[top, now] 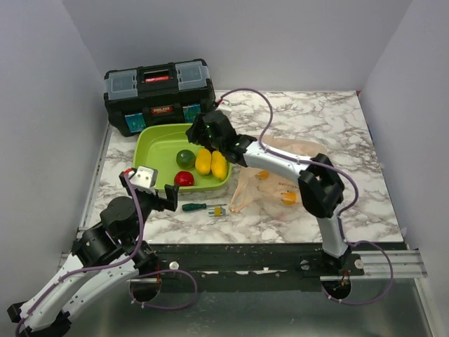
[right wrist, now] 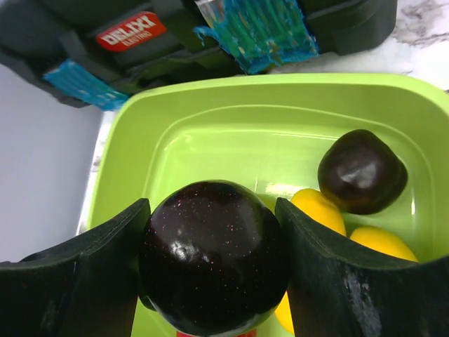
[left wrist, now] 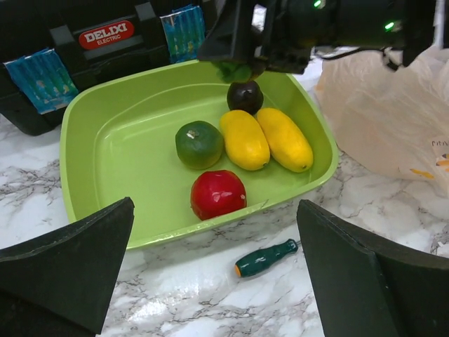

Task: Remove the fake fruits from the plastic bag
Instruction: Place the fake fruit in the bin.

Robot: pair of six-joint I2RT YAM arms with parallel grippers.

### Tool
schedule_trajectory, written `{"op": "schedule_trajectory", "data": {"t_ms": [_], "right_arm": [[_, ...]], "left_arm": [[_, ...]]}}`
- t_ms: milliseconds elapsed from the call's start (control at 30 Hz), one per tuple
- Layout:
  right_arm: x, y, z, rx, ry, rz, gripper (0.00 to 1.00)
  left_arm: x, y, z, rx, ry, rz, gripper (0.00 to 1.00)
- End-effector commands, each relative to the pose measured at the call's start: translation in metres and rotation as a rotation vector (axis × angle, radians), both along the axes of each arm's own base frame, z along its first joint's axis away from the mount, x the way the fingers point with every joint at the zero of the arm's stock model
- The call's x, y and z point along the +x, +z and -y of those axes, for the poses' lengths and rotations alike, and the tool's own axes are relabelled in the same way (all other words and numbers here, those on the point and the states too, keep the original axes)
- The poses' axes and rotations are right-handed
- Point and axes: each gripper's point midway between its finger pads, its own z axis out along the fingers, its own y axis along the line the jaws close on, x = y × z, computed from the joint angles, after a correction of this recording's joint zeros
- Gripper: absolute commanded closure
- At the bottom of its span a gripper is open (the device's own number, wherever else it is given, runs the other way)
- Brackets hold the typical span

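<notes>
My right gripper is shut on a dark purple fruit and holds it above the lime-green tray. In the tray lie two yellow fruits, a green fruit, a second dark purple fruit and a red ball. The peach plastic bag lies right of the tray with orange print on it. My left gripper is open and empty near the tray's front edge.
A black toolbox stands behind the tray. A green-handled screwdriver lies on the marble table in front of the tray, with a small yellow part beside it. Grey walls close in on both sides.
</notes>
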Motion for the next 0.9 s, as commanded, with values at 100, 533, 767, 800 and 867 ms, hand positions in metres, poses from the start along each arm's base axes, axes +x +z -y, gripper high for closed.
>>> {"op": "schedule_trajectory", "data": {"t_ms": [100, 533, 767, 800, 867], "right_arm": [[0.036, -0.036, -0.013, -0.12, -0.148, 0.008, 0.92], [0.061, -0.095, -0.027, -0.31, -0.122, 0.017, 0.66], [0.063, -0.116, -0.026, -0.377, -0.11, 0.008, 0.49], [0.063, -0.118, -0.025, -0.386, -0.108, 0.008, 0.44], [0.064, -0.122, -0.024, -0.403, -0.103, 0.005, 0.34]], "left_arm": [[-0.001, 0.011, -0.003, -0.037, 0.001, 0.061, 0.01], [-0.003, 0.013, -0.001, -0.051, -0.019, 0.074, 0.01], [-0.004, 0.013, 0.0, -0.053, -0.03, 0.078, 0.01], [-0.004, 0.013, 0.0, -0.053, -0.03, 0.079, 0.01], [-0.004, 0.013, 0.0, -0.055, -0.031, 0.08, 0.01]]}}
